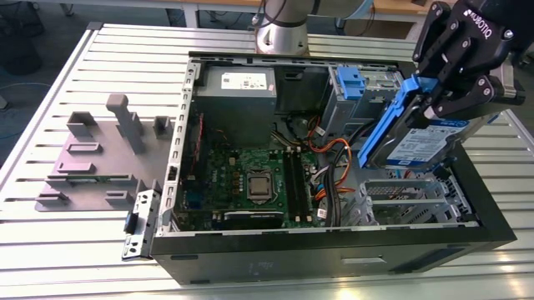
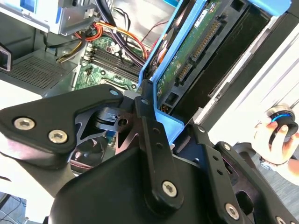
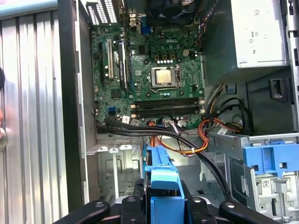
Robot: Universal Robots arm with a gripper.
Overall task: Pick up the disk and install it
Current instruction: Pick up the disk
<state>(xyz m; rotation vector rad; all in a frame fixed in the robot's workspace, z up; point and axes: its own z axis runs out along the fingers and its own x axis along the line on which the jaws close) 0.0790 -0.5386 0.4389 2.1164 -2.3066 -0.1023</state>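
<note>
Disk [image 1: 424, 142] is hanging in the air, clenched by its blue rails between the fingers of the gripper [image 1: 444, 100], which is grasping its upper end and holding it clear of the bench [image 1: 84, 262]. It is tilting steeply. Its long axis is running down and away from the fingers into the open case [image 1: 334, 240], with the labelled face showing in the exterior view. The lower end is hovering just above the bare metal cage [image 1: 401, 195], in the case's near corner on the exterior view's right. In the second wrist view the disk [image 2: 198, 44] is showing its board side and connector beyond the gripper [image 2: 163, 116]. Orange cables [image 1: 327, 150] are lying beside the cage, with the motherboard [image 1: 250, 178] farther in. A blue caddy [image 1: 351, 82] and the power supply [image 1: 237, 84] are sitting along the case's far wall. A hand [image 2: 276, 134] is gripping a small dark object outside the case, well apart.
</note>
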